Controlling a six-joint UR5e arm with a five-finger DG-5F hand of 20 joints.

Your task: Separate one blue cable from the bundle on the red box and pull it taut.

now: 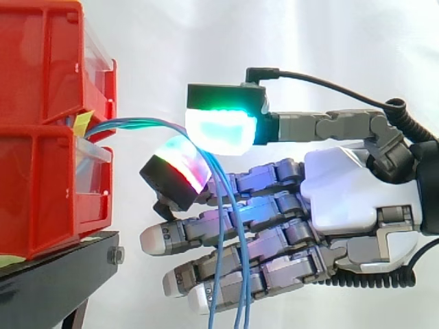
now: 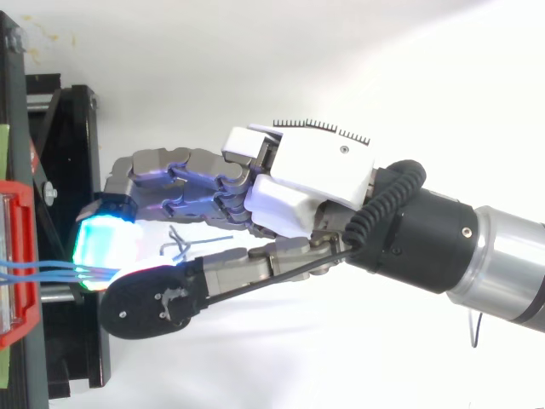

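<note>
While level, hand seemingly pinches cables.

Bright, even illumination is recorded in both views. In the side view the white curtain is washed out toward 12 o'clock. Cyan-green glow from the pads is cast as a blue-violet tint across the hand. The black stand, at 7 o'clock, is left in shadow. In the top view, glare is noted at 6 o'clock.
</note>
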